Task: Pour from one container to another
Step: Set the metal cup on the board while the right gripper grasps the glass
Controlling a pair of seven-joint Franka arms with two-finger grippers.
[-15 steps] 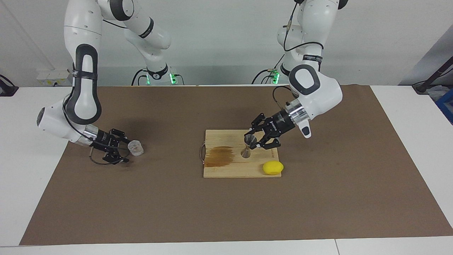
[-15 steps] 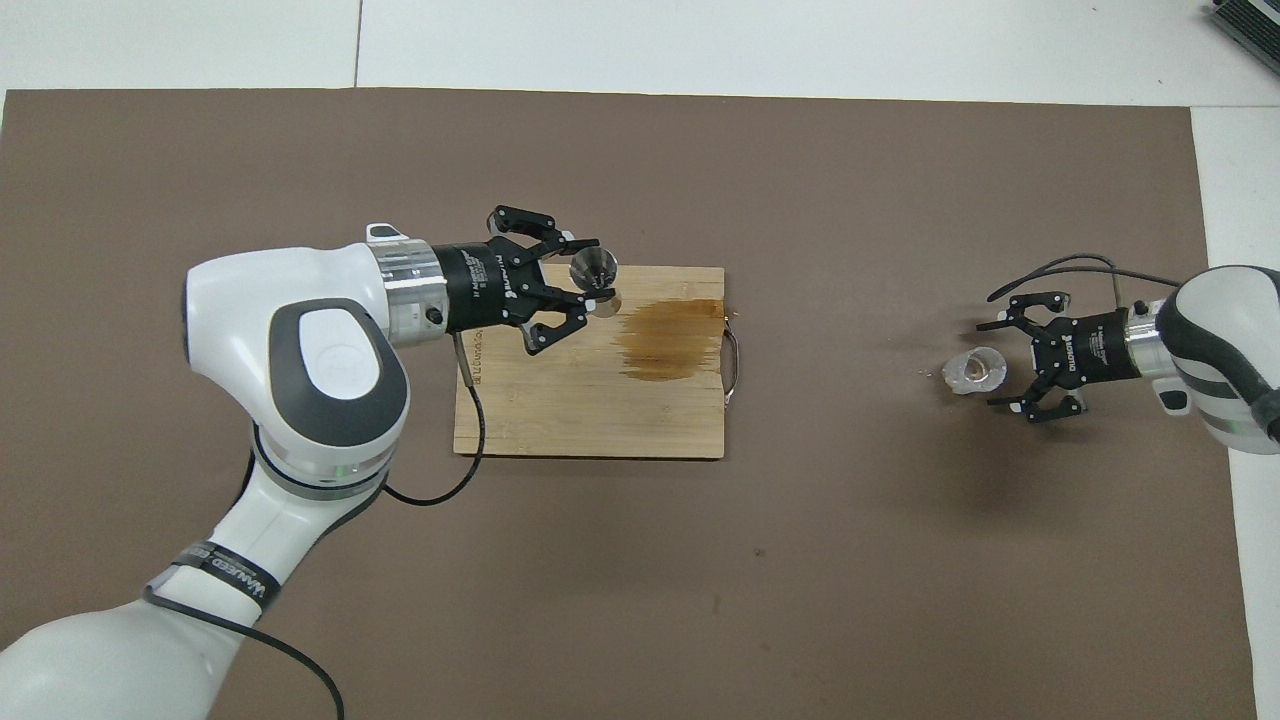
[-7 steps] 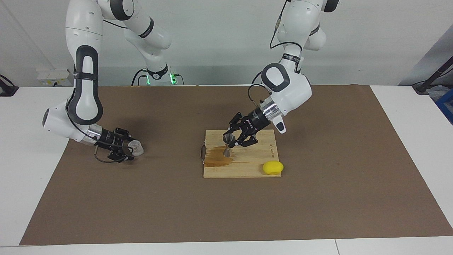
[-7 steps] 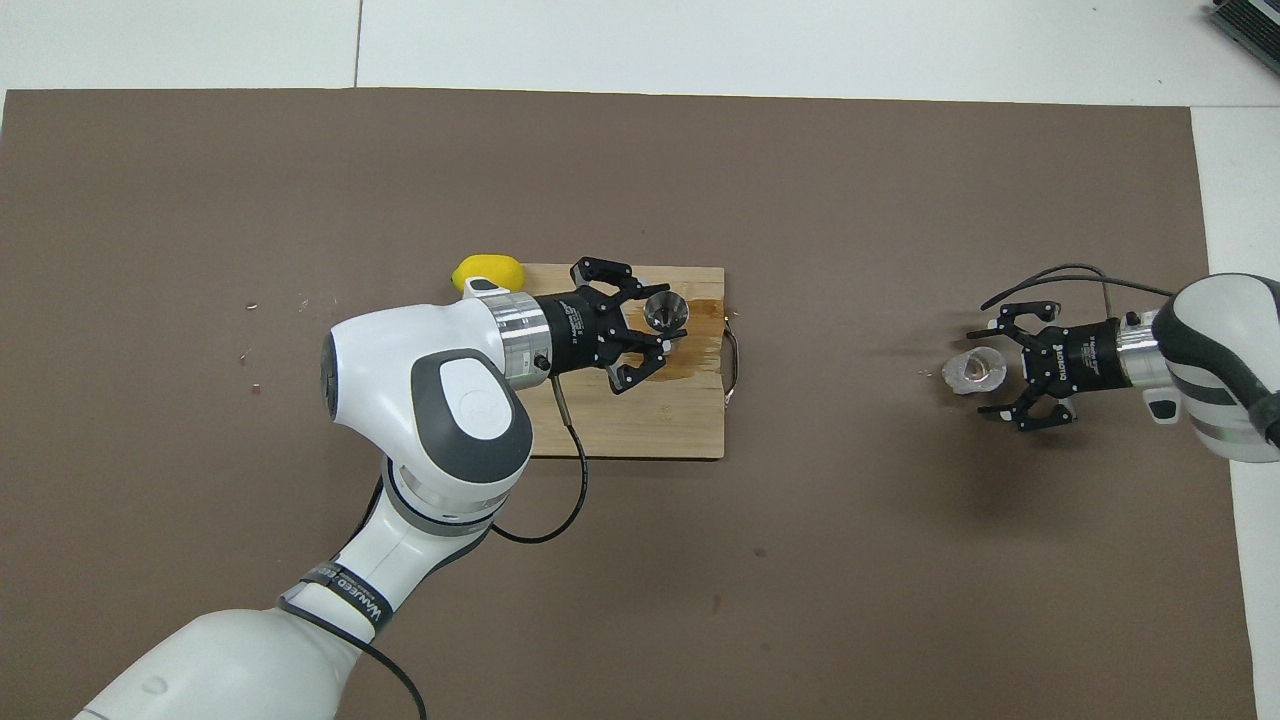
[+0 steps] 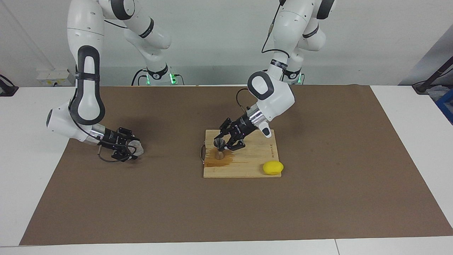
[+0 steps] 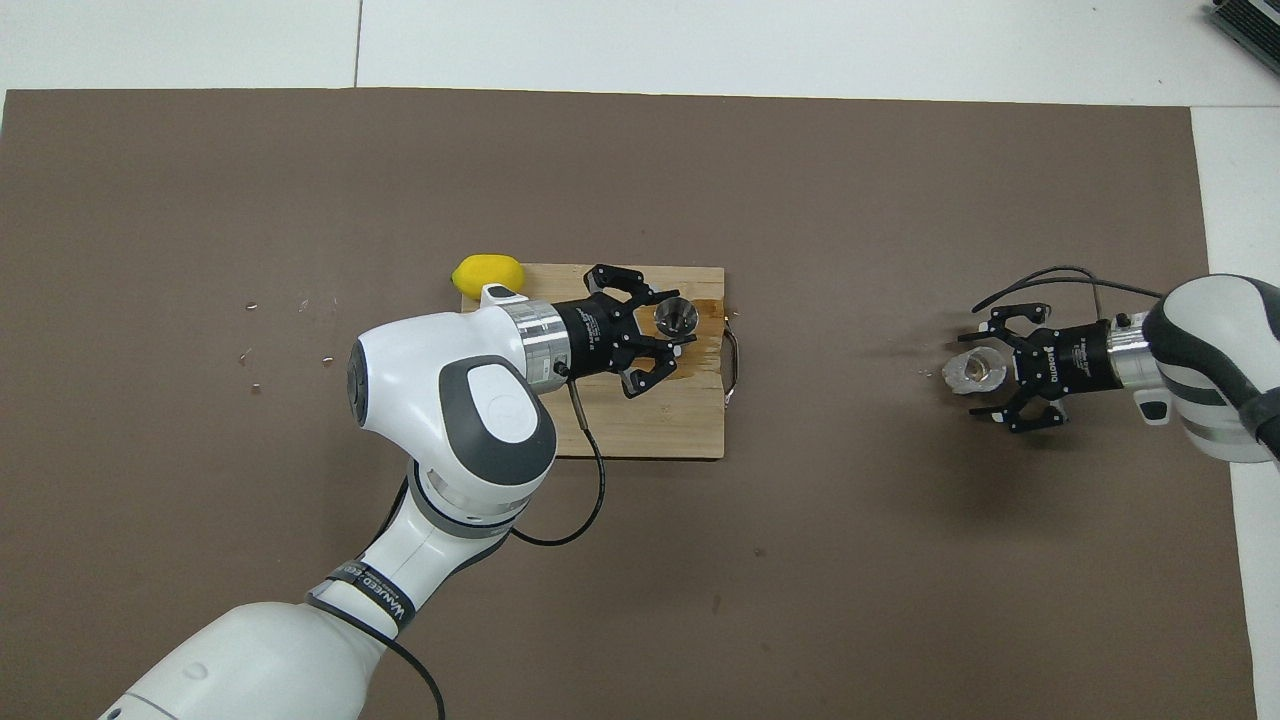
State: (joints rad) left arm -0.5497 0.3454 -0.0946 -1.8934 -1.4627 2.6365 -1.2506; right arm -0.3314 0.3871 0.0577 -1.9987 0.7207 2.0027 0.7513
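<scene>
The steel jigger (image 5: 219, 148) stands upright at the stained end of the wooden cutting board (image 5: 247, 166), with its open cone up (image 6: 676, 316). My left gripper (image 5: 223, 144) is shut on its upper cone and also shows in the overhead view (image 6: 668, 335). The clear ribbed tumbler (image 5: 136, 148) sits on the brown mat toward the right arm's end of the table (image 6: 972, 371). My right gripper (image 5: 130, 149) is low at the mat and open. Its fingers stand on either side of the tumbler (image 6: 992, 370).
A yellow lemon (image 5: 273, 167) lies at the board's corner toward the left arm's end (image 6: 487, 271). A brown wet stain (image 5: 216, 162) marks the board near its metal handle (image 6: 735, 365). The brown mat (image 5: 318, 198) covers the white table.
My left gripper has moved the jigger along the board toward the right arm's end, onto the stain. My right gripper has moved forward until its open fingers flank the tumbler.
</scene>
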